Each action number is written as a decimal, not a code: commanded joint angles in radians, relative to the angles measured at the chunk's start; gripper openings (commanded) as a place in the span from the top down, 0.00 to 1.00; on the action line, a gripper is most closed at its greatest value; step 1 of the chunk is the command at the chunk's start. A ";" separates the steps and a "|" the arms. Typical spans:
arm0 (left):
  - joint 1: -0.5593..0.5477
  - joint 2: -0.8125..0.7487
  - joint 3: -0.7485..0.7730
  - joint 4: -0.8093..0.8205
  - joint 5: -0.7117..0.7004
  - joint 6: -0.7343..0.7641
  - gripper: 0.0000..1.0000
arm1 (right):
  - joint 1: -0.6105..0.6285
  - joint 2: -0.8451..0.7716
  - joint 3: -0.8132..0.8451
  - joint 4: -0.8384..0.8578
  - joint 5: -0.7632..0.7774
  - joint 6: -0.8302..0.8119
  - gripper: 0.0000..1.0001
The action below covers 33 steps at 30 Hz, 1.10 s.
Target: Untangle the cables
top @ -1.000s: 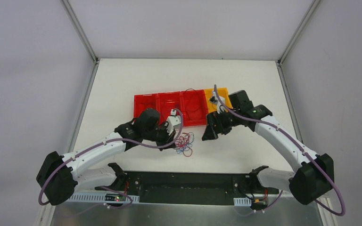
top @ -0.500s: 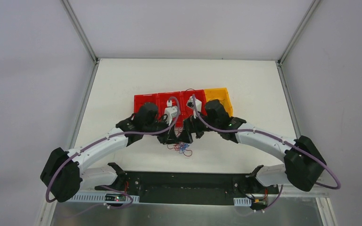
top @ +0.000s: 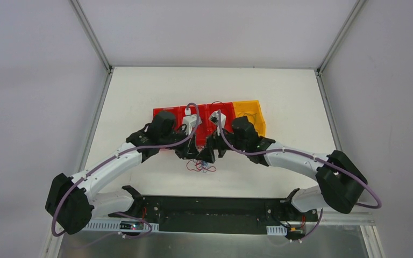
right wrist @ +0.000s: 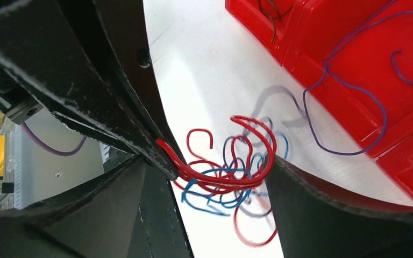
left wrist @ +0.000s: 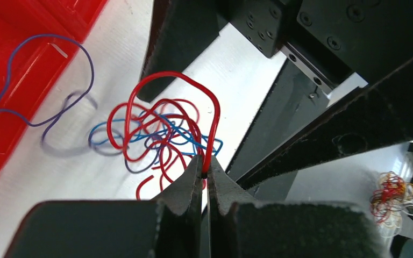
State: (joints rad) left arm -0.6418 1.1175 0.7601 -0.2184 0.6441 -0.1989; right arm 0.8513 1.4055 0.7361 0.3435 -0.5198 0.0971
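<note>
Over the white bench (top: pixel 140 91), my two arms are meeting nose to nose just in front of a row of three red bins (top: pixel 166 115) and one yellow bin (top: pixel 250 110). The cables (top: pixel 200 165), a small clump of thin red and blue wires, are hanging from my left jaws over the bench, right at the point where the arms meet, close to the bins' near edge but outside them. My left jaws are pressing tight together on a red wire (left wrist: pixel 215 126), pinching it at the very tips; from there it is arching up in a tall loop over the rest of the clump. My right jaws are standing wide, one finger on each side of the clump, with the red and blue loops bunching in the gap between them; whether the outer red loop is touching the finger beside it, I cannot tell. A thin purple wire (right wrist: pixel 328 107) is trailing partly inside the nearest red bin and partly out over its edge onto the bench, just beside the clump.
</note>
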 commanded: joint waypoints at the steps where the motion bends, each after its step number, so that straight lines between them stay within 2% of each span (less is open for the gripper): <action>1: 0.016 -0.065 0.102 0.137 0.182 -0.115 1.00 | -0.005 -0.039 -0.047 -0.007 0.103 -0.057 0.14; 6: 0.016 -0.066 0.120 0.171 0.252 -0.174 1.00 | 0.000 -0.107 -0.060 0.064 0.146 -0.090 0.08; 12: 0.034 -0.073 0.149 0.177 0.265 -0.205 1.00 | 0.018 -0.181 -0.051 0.076 0.065 -0.177 0.04; 17: 0.041 -0.069 0.169 0.173 0.297 -0.214 1.00 | 0.020 -0.321 -0.076 -0.028 -0.008 -0.262 0.01; 24: 0.041 -0.068 0.172 0.130 0.300 -0.179 1.00 | 0.021 -0.487 -0.078 -0.196 -0.004 -0.336 0.01; 27: 0.041 -0.054 0.192 0.139 0.319 -0.197 1.00 | 0.022 -0.458 -0.072 -0.177 0.028 -0.323 0.01; 31: 0.039 -0.026 0.224 0.163 0.352 -0.222 1.00 | 0.031 -0.333 -0.058 -0.048 0.050 -0.309 0.01; 33: 0.039 -0.011 0.246 0.174 0.368 -0.239 1.00 | 0.036 -0.268 -0.047 -0.004 0.049 -0.311 0.04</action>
State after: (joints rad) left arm -0.6014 1.0874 0.9318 -0.1089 0.9436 -0.3988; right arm 0.8749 1.0317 0.6567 0.2264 -0.4850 -0.1997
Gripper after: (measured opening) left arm 0.006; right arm 0.989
